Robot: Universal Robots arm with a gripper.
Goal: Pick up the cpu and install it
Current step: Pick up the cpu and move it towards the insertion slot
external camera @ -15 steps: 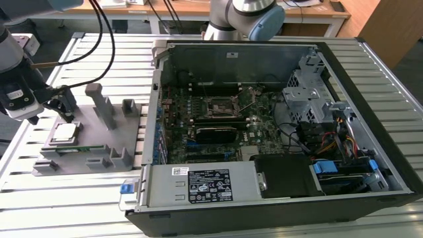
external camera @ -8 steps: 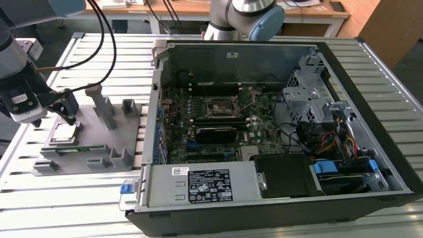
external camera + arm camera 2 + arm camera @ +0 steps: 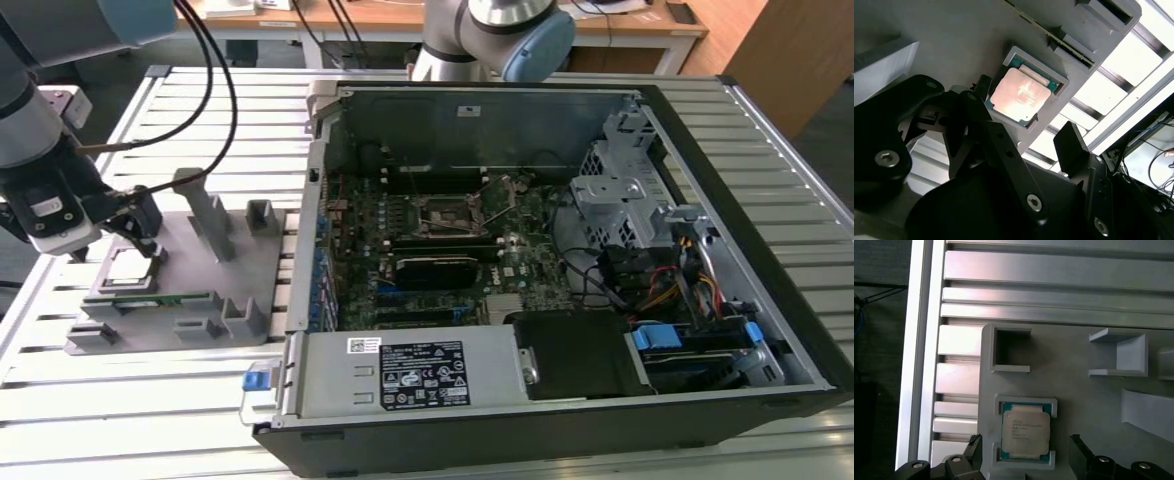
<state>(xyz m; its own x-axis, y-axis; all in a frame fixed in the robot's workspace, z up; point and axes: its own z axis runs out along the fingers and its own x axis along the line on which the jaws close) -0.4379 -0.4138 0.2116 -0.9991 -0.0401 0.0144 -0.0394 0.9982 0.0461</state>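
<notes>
The cpu [image 3: 130, 270], a small square chip with a silver top, lies flat in a raised nest on the grey fixture [image 3: 180, 268] at the exterior view's left. My gripper [image 3: 140, 245] hangs just above it, open and holding nothing. In the first wrist view the cpu [image 3: 1025, 428] sits between the two black fingertips [image 3: 974, 447], which stand wider than its nest. The second wrist view shows the cpu [image 3: 1020, 94] in its nest with the gripper [image 3: 1026, 120] spread around it. The motherboard socket [image 3: 454, 215] lies open inside the computer case [image 3: 747, 200].
A green memory stick [image 3: 154, 298] lies on the fixture in front of the cpu. Upright grey posts [image 3: 211, 215] rise from the fixture beside the gripper. The fixture and case stand on a slatted aluminium table [image 3: 134, 410]. The base of my arm [image 3: 514, 30] stands behind the case.
</notes>
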